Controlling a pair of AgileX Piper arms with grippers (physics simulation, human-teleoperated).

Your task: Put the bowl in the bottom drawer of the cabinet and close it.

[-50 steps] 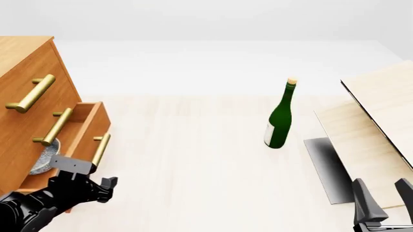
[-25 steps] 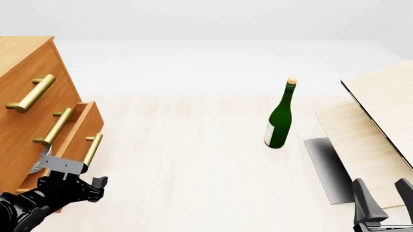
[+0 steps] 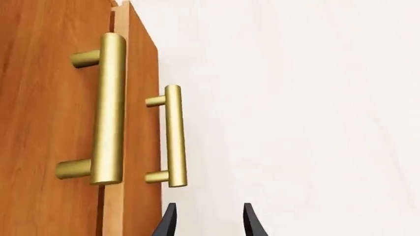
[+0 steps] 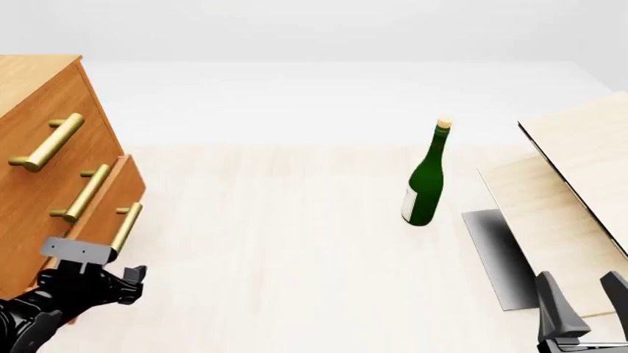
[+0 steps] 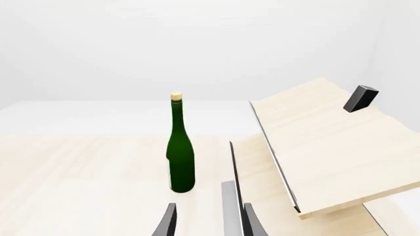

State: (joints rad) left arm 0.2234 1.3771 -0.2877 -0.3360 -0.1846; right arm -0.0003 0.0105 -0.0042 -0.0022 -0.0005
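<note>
The cabinet [image 4: 49, 95] stands at the table's left edge, its front [image 3: 46, 123] beside my left gripper. Its bottom drawer [image 4: 120, 193] sticks out only a little, and its brass handle [image 3: 174, 137] juts past the middle drawer's handle [image 3: 108, 108]. The bowl is hidden, with no gap into the drawer showing. My left gripper [image 4: 123, 282] is open just in front of the near end of the bottom handle, its fingers [image 3: 169, 221] holding nothing. My right gripper [image 4: 581, 298] hangs open at the near right, far from the cabinet.
A green wine bottle [image 4: 424, 184] stands upright right of centre, straight ahead of the right gripper [image 5: 208, 223]. Pale wooden boards [image 4: 564, 191] with a grey panel [image 4: 496, 254] lean at the right edge, and a small dark block [image 5: 360, 98] sits on the upper board.
The bottom drawer has slid in towards the cabinet, from well open to almost flush. The left gripper moved left along with it. The bowl, seen inside earlier, is now hidden. The right arm stayed still.
</note>
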